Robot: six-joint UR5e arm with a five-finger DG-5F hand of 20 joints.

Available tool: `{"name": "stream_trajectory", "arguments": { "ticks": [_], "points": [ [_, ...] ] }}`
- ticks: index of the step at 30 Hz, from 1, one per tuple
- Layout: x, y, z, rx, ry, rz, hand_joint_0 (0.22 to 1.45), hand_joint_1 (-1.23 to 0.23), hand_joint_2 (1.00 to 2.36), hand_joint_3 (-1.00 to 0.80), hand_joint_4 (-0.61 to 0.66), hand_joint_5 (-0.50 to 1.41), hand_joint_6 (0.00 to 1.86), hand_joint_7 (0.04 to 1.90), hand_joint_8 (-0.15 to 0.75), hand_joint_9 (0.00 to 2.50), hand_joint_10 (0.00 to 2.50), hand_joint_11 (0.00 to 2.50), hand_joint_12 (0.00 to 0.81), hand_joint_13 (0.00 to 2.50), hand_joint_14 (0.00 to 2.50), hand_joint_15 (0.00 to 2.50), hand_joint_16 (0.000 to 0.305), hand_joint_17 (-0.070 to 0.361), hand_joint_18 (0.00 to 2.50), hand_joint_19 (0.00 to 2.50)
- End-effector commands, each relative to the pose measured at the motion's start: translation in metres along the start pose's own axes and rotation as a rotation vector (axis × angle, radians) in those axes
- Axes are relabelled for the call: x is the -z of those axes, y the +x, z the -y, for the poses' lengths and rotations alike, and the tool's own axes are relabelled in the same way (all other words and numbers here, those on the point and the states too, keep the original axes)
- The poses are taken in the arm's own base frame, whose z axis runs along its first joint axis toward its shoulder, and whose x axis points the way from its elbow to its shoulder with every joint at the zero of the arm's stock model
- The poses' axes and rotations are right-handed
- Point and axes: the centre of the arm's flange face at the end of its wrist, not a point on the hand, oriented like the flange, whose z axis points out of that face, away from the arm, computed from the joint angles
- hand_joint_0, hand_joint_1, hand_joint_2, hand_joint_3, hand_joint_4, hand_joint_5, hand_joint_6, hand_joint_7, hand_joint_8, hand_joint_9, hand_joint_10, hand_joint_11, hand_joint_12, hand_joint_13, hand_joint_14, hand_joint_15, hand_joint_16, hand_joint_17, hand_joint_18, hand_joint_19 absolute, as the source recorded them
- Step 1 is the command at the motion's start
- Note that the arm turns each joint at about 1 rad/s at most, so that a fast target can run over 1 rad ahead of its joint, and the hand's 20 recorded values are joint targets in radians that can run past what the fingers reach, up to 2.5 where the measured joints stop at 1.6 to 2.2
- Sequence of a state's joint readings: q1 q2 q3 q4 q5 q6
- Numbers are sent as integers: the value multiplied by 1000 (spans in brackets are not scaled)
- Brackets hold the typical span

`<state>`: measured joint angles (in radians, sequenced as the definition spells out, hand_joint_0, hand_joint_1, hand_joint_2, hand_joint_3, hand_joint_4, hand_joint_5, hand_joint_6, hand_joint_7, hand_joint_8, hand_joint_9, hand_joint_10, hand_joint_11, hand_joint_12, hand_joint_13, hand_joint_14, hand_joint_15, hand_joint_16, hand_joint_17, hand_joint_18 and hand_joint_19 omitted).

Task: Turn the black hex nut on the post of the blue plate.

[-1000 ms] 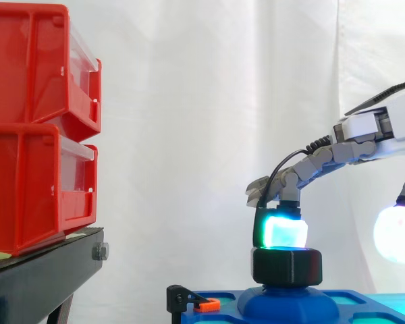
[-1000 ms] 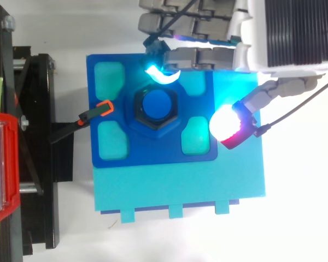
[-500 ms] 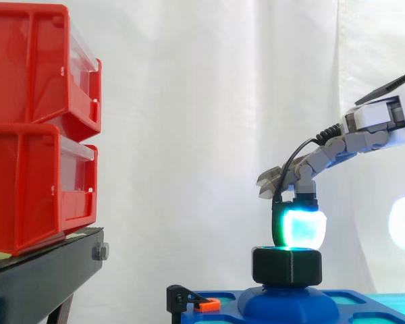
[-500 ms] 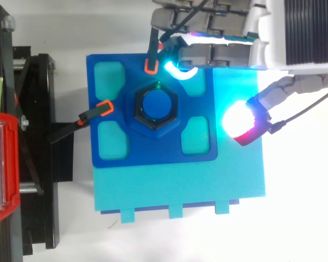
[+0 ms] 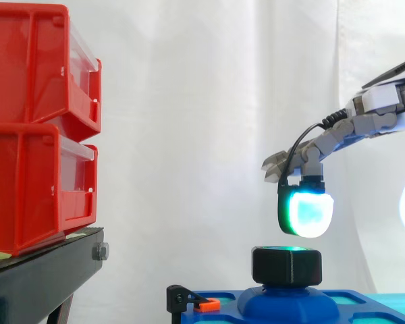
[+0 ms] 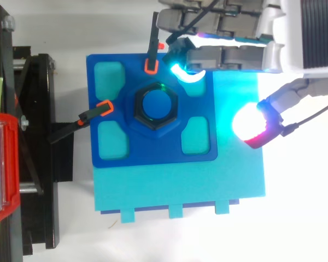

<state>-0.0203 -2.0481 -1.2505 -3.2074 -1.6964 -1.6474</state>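
Two stacked red bins [image 5: 34, 121] sit on a black stand [image 5: 47, 266] well to the left of the hand, before a white curtain [image 5: 209, 101]. Nearer the hand, low and to its left, a black clamp with an orange tip [image 5: 192, 300] meets the edge of the blue plate [image 6: 153, 155]. In the top view a second orange-tipped clamp [image 6: 151, 57] lies just beside the fingers, its tip on the plate's edge. The black hex nut [image 5: 287, 266] sits on the blue post [image 6: 156, 105] at the plate's centre, below and slightly left of the hand's foremost fingertip [image 5: 306, 211]. That cyan-green pad hangs above the nut with a clear gap between them. The hand [image 5: 337, 138] reaches in from the right with its fingers loosely extended and nothing in its hold. Its thumb pad [image 6: 250, 123], glowing white with a red edge, stands well apart from the nut, to the right, over the light cyan base [image 6: 180, 185] under the plate.
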Motion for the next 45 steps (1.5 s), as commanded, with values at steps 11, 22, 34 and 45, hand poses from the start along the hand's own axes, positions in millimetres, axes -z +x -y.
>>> {"name": "stream_trajectory", "arguments": {
  "ticks": [11, 22, 34, 45],
  "points": [
    [-9, -35, -1, -93, -4, 130, 560, -764, 1000, -500, 194, -229, 502, 910, 120, 175, 3, 144, 274, 122, 0, 23, 38, 86, 180, 212],
    [-48, -11, -21, -101, -24, 184, 504, -741, 1000, -500, 209, -227, 502, 914, 132, 171, 5, 129, 289, 122, 0, 21, 41, 92, 191, 213],
    [-55, -8, -37, -114, -25, 201, 496, -783, 1000, -500, 162, -259, 502, 856, 133, 167, 3, 158, 293, 121, 0, 22, 42, 94, 186, 210],
    [-76, 24, -38, -155, -36, 203, 484, -836, 1000, -500, 68, -300, 502, 762, 132, 121, 2, 131, 300, 94, 0, 19, 43, 98, 162, 210]
  ]
}}
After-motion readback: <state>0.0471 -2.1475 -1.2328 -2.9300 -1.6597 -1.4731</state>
